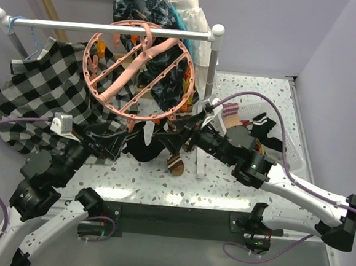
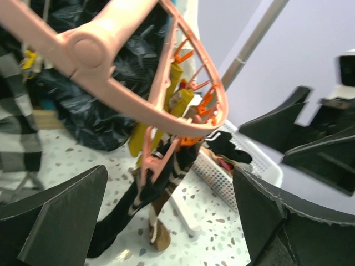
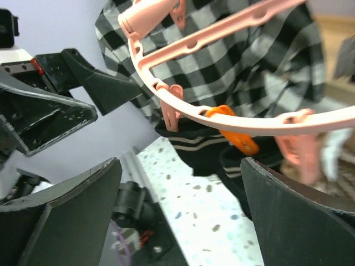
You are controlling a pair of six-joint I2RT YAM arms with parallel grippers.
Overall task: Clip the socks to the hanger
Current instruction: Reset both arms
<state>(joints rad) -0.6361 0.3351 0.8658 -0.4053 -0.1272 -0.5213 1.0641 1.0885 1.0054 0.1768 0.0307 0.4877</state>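
Observation:
The salmon-pink round hanger (image 1: 140,68) hangs tilted from the white rail (image 1: 112,28). Socks dangle from clips on its near rim: a black sock (image 1: 141,145) and a brown cream-striped sock (image 1: 176,160). My left gripper (image 1: 117,142) stands open just left of them, my right gripper (image 1: 193,136) open just right. In the left wrist view a pink clip (image 2: 152,160) pinches the black striped sock (image 2: 125,208) and nothing lies between the fingers (image 2: 61,216). A mustard sock (image 2: 138,138) hangs behind. The right wrist view shows a pink clip (image 3: 173,108) holding a black striped sock (image 3: 202,147), apart from the open right gripper (image 3: 180,221).
A white basket (image 1: 290,151) at the right holds more socks (image 1: 256,124). The black-and-white checkered shirt (image 1: 39,91) hangs on the rail at the left. A dark patterned garment hangs behind the rail. An orange clip (image 3: 233,133) hangs on the near rim.

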